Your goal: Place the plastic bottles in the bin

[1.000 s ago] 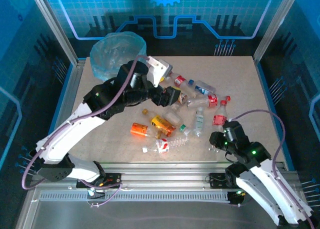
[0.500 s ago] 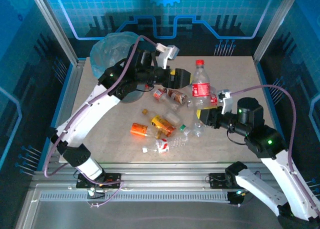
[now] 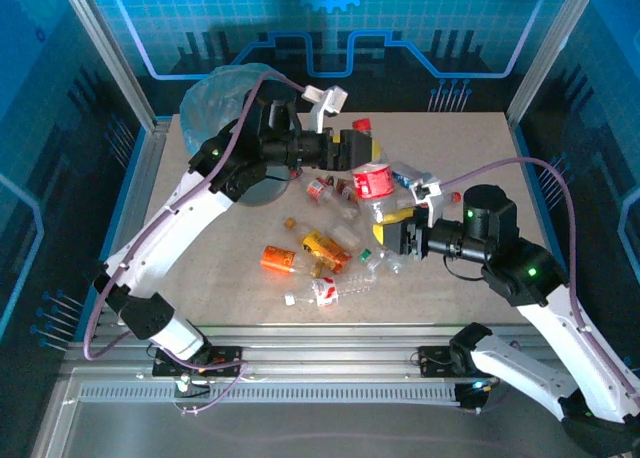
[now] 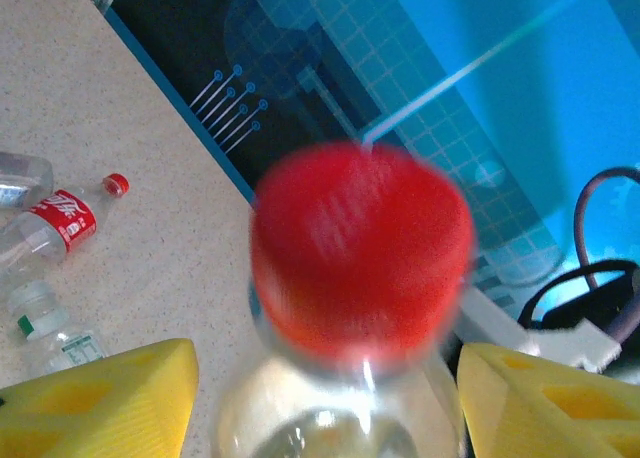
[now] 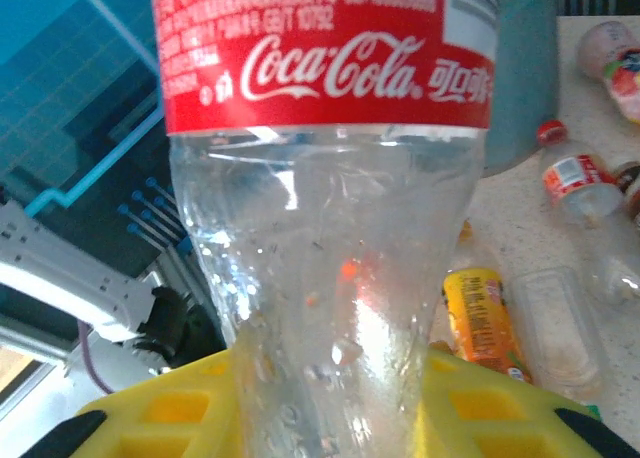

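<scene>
1. Near edge of the tabletop (image 3: 480, 158): several loose bottles lie on their sides. The closest are a red-and-white-label bottle (image 3: 322, 291) and an orange-label bottle (image 3: 280, 261), with a green-capped bottle (image 3: 372, 263) just beyond them.

2. Right pincer (image 3: 398, 228): it sits over the right side of this group. In the right wrist view its yellow pads (image 5: 170, 418) are pressed against the lower body of the Coca-Cola bottle (image 5: 320, 228), so the pincer is pinching that bottle near its base.

3. Coca-Cola bottle (image 3: 372, 183): it is clear, empty and red-labelled. It is held off the tabletop and tilted, base at the right pincer and red cap pointing away towards the far left. Other bottles lie on the surface below and beside it.

4. Left pincer (image 3: 362, 146): it meets the bottle at the cap end. In the left wrist view the yellow pads (image 4: 100, 398) stand spread, one on each side of the bottle's shoulder, with the red cap (image 4: 360, 248) between and ahead of them. A narrow gap shows on one side (contact on the other side cannot be confirmed).

5. Bin (image 3: 225, 83): it stands at the far left corner of the tabletop, lined with a light-blue bag, behind the left arm. It is well apart from the held bottle, which is not over it.
</scene>
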You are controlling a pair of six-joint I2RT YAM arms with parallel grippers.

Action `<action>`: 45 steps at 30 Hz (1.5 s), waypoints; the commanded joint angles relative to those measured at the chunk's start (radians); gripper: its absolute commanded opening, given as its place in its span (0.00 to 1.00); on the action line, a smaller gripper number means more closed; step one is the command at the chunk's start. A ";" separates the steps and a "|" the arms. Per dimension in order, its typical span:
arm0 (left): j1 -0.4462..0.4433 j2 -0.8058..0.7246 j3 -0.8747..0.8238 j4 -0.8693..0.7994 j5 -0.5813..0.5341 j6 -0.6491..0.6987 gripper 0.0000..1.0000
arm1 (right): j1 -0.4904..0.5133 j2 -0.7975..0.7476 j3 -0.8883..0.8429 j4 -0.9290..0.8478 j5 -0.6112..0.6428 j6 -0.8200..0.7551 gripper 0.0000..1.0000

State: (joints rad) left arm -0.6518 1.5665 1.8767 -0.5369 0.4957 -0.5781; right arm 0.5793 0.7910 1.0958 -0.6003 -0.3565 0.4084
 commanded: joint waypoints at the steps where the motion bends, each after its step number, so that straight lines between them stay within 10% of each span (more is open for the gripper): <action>1: 0.013 -0.037 -0.014 0.028 -0.046 -0.028 0.67 | 0.043 -0.015 0.013 0.039 -0.032 -0.040 0.32; 21: 0.019 -0.105 -0.048 0.027 -0.181 0.022 0.18 | 0.109 -0.007 0.011 0.053 0.132 -0.017 0.39; 31: 0.081 -0.119 -0.017 0.046 -0.282 0.048 0.00 | 0.113 0.045 0.081 0.032 0.249 -0.010 0.93; 45: 0.364 -0.037 0.214 0.028 -0.479 0.225 0.00 | 0.126 0.319 0.260 0.023 0.352 0.009 0.98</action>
State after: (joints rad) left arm -0.3233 1.5024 2.0174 -0.5335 0.0883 -0.4286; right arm 0.6872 1.0367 1.2881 -0.5850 -0.0261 0.4179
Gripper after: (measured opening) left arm 0.317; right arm 0.980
